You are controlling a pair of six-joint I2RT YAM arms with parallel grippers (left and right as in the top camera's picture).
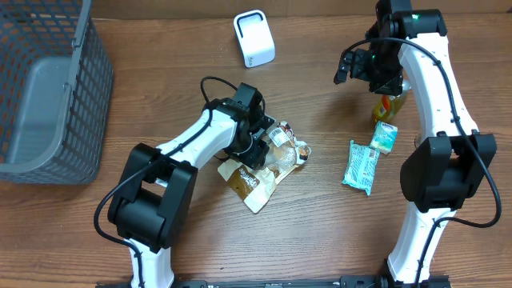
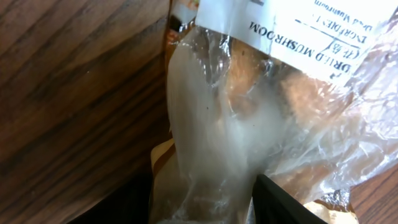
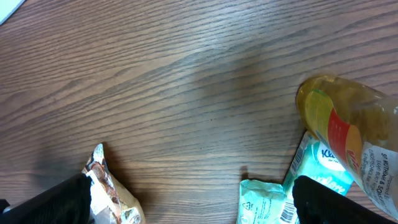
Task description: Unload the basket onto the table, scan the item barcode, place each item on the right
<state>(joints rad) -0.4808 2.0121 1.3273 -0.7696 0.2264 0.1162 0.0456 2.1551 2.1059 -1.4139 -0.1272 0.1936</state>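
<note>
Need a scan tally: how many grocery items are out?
5: mushroom bag and pouch at centre; bottle, green pack and teal packet at right. Others may be hidden.

The surface [image 1: 160, 48] is matt wood with a dark grain. The mushroom bag [image 2: 236, 137] is clear, crinkled, glossy plastic with a white paper label [image 2: 311, 31]. The scanner [image 1: 254, 38] looks like smooth white plastic, and the basket [image 1: 92, 96] like grey plastic mesh.

The bag [image 2: 249, 124] fills the left wrist view, blurred, its label [image 2: 298, 31] cut off at the top edge. Both fingers show. Overhead, the left gripper [image 1: 262, 146] hides its own jaws. The bottle [image 3: 348, 124] runs off the right edge.
</note>
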